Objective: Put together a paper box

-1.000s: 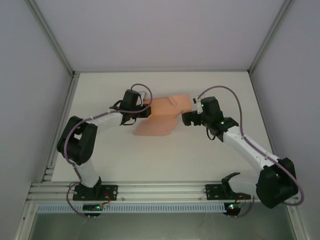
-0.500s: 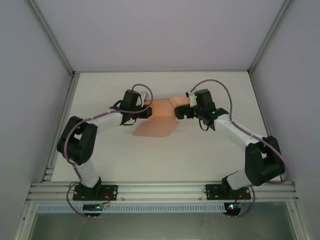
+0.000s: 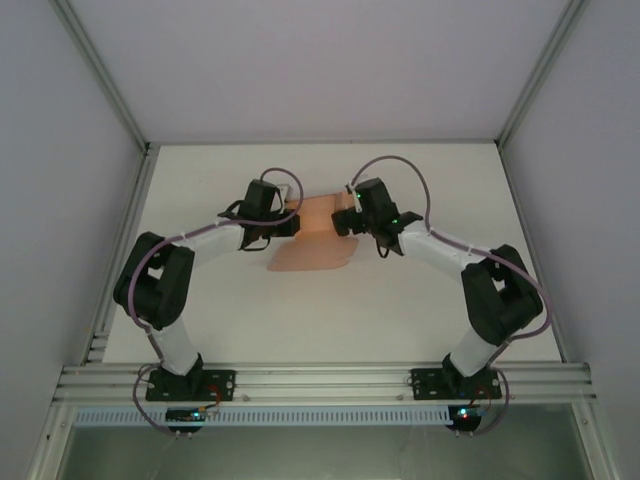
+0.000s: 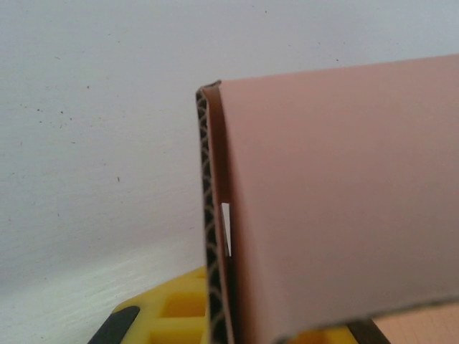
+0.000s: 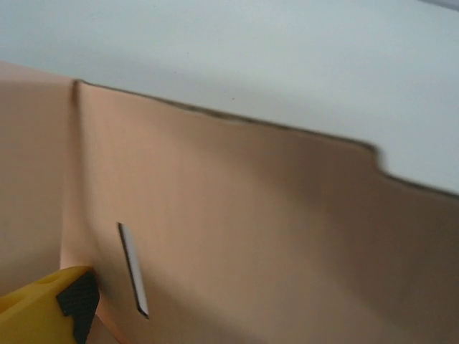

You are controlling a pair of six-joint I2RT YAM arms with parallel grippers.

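At the middle of the table [image 3: 430,290], your left pincer [image 3: 292,222] pinches the paper box [image 3: 318,242] at its left edge. Your right pincer [image 3: 346,221] meets its right side, and it is wide open, not gripping.

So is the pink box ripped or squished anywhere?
No rips or crushing that I can see. The paper box is just half-folded between the left hand and right hand. The thin slit is a neat cut-out, not a tear.
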